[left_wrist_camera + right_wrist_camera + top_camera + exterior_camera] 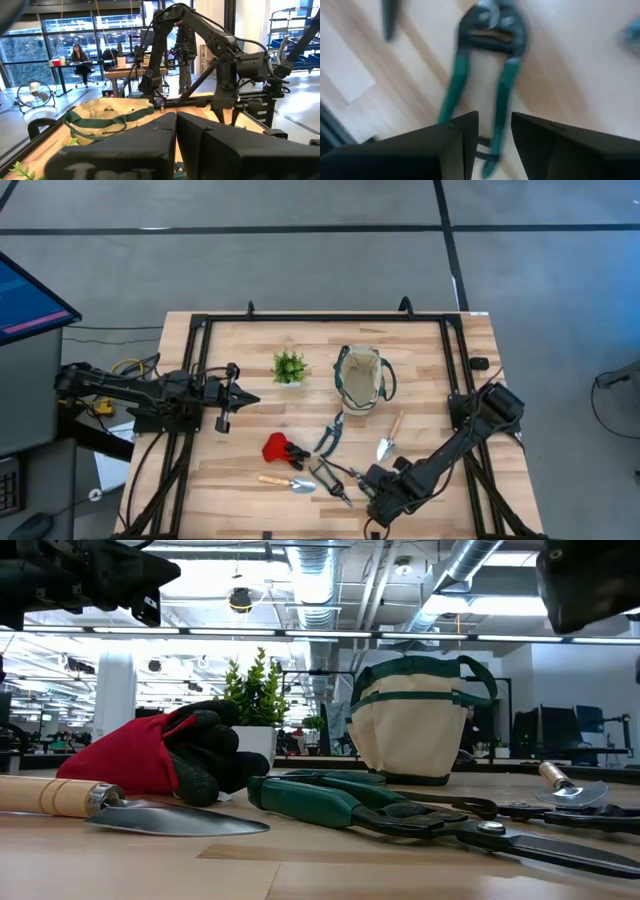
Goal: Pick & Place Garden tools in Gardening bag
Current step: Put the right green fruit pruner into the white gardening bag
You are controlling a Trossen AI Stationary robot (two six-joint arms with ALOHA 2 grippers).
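Observation:
The beige gardening bag (360,377) with green trim stands upright on its base at the table's far middle; it also shows in the low view (415,720) and the left wrist view (110,112). Green-handled pruners (330,478) lie flat near the front edge. My right gripper (362,480) is open above their handle ends (497,95), clear of them. A wooden-handled trowel (285,482), a red-and-black glove (277,447), grey shears (330,432) and a second trowel (389,437) lie flat nearby. My left gripper (250,398) is shut and empty, raised at the table's left.
A small green potted plant (289,366) stands left of the bag. A black frame (200,330) runs around the table's edges. Bare wood lies between my left gripper and the tools. People and desks show in the room beyond the table.

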